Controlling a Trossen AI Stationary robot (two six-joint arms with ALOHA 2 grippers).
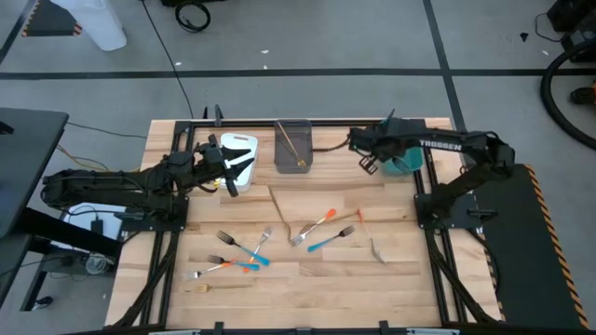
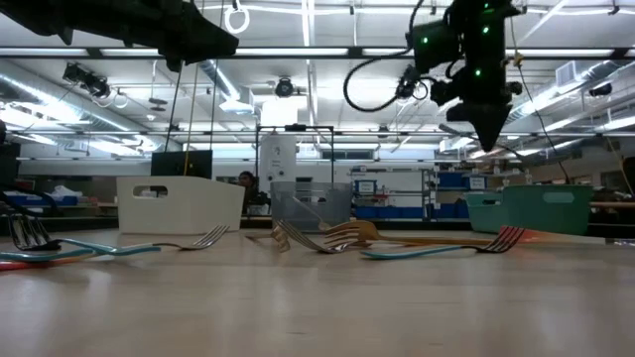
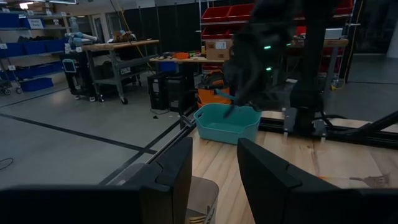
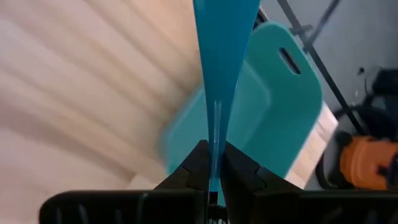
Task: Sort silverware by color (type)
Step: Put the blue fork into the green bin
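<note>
Most of the silverware (image 1: 279, 244) lies loose on the table (image 1: 400, 279), so lots is left to sort. One gold piece sits in the grey bin (image 1: 292, 158). My right gripper (image 4: 213, 171) pinches a blue utensil (image 4: 221, 62) over the teal bin (image 1: 407, 165). My left gripper (image 3: 211, 177) hangs apart by the white bin (image 1: 239, 158), holding nothing.

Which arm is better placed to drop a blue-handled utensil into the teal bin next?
The right. Its gripper is already shut on a blue-handled utensil and hangs by the teal bin. The left gripper is open and empty over the white bin, across the table.
</note>
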